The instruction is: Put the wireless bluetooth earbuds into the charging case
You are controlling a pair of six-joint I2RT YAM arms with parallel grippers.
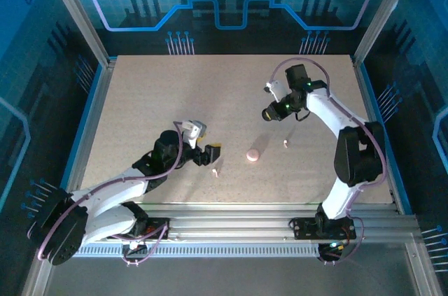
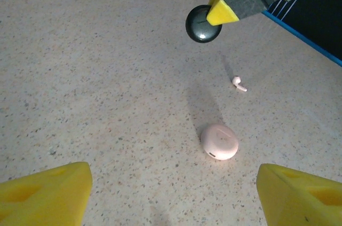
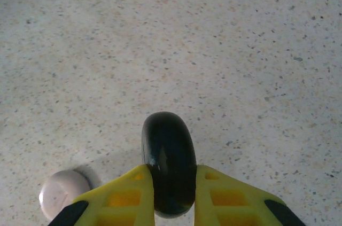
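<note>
1. Two grippers are over a pale, speckled tabletop (image 1: 175, 93). The right gripper (image 3: 170, 186) is clamped on a black puck (image 3: 169, 162). Its yellow fingers press the puck's two flat faces, so the puck stands on edge between them, raised clear of the tabletop.
2. The left gripper (image 2: 171, 196) is spread wide and holds nothing. Its two yellow fingertips (image 2: 45, 194) sit at the bottom corners of the left wrist view, with bare tabletop between them.
3. A pink puck (image 1: 253, 155) lies flat and closed on the tabletop between the two grippers, touching neither. From the left wrist it lies ahead of the open gripper. From the right wrist it shows at the lower left, beside and below one yellow finger.
4. One whitish earbud (image 1: 285, 143) lies loose on the tabletop near the pink puck, on the right arm's side, not touching it. From the left wrist it lies beyond the pink puck, under the raised black puck's side of the view, with its short stem pointing down and to the right.
5. A second pale earbud (image 1: 215, 171) lies on the tabletop just beside the left gripper, toward the near edge. It is too small to tell which way it faces.
6. Both earbuds lie outside the pucks.
7. Metal frame rails (image 1: 231, 215) edge the tabletop, and blue-lit walls (image 1: 231, 2) stand beyond.
</note>
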